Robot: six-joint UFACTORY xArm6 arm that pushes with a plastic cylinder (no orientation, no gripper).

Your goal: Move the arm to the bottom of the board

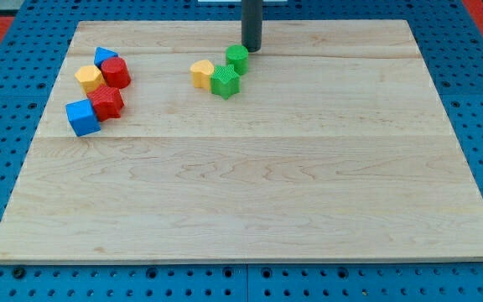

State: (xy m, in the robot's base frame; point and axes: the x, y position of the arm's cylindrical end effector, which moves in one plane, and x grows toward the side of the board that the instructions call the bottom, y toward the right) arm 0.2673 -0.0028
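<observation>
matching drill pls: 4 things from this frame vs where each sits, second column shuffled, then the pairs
1. my tip
2. blue cube
3. yellow heart-shaped block
4. green star-shaped block

A. lowest block of the cluster at the view's left
B. near the board's top edge, just above the green cylinder
C. right of the yellow heart-shaped block, touching it
D. leftmost block of the middle group

Pairs: 1-B, 2-A, 3-D, 4-C

The rod (pixel 251 25) is cut off by the view's top.
</observation>
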